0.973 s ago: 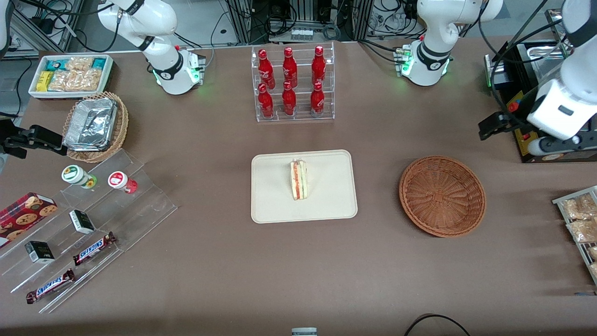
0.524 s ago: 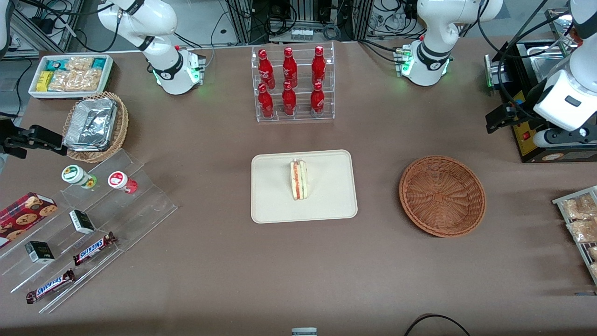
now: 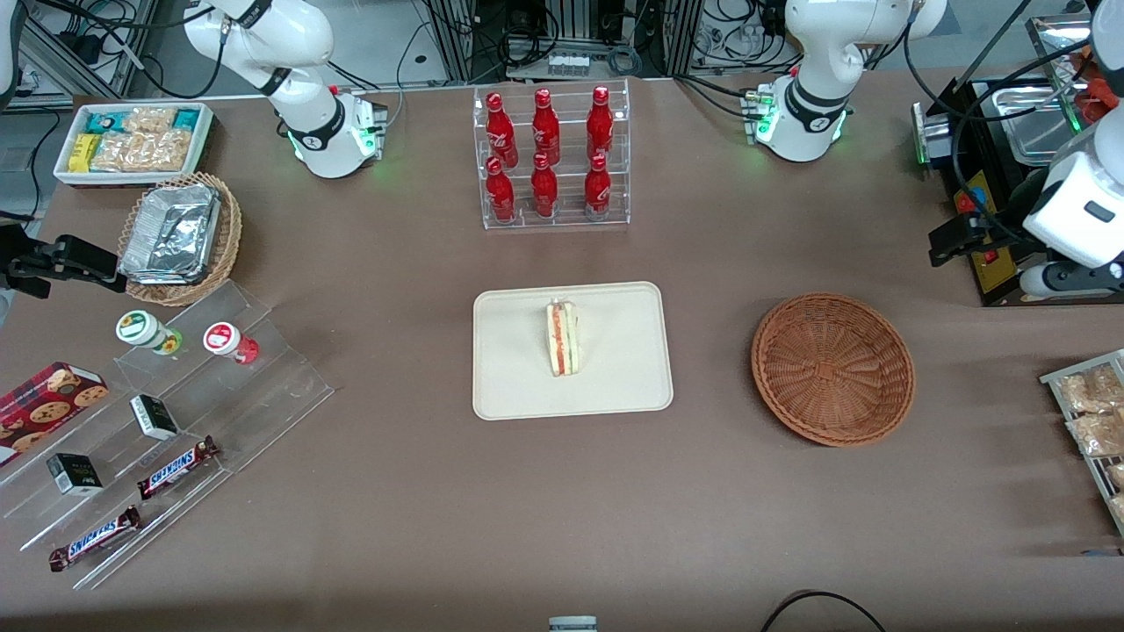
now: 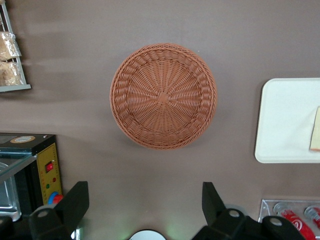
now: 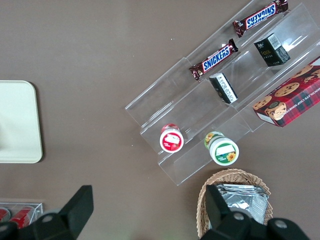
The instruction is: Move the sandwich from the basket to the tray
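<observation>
The sandwich stands on its side near the middle of the tray, with the striped red, orange and green edge facing up. The tray lies flat at the centre of the brown bench. The basket sits at about 3 o'clock from the tray, well apart from it, and nothing is inside it. The gripper hangs high above the bench, toward the working arm's end, at about 2 o'clock from the basket in the front view. Its jaws stand wide apart and hold nothing; in the wrist view the basket shows between the two dark fingers. At 12 o'clock from the tray is a clear rack of red bottles, probably six.
</observation>
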